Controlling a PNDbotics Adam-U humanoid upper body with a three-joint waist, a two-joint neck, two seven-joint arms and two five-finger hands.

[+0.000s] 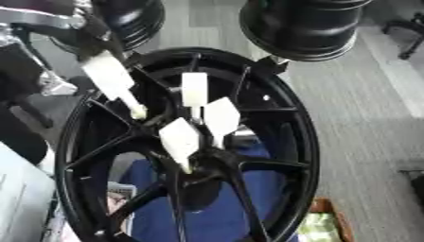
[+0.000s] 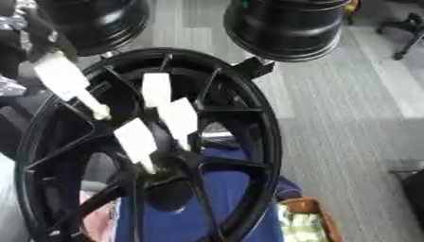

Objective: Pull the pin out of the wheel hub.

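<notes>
— Well, where's the pin?
— At ten o'clock of the hub, under your left hand. Three others stand round the centre.
— Gripped?
— Yes. Seemingly pulled out already: carry it away, clear of spokes.

A black wheel hub with thin spokes fills the left and centre of the frame, standing tilted. Four white pins show near its middle: three cluster at the centre, and a fourth lies toward the upper left. Two more black rims sit along the top edge. Grey floor covers the right side. Blue cloth shows through the lower spokes.
</notes>
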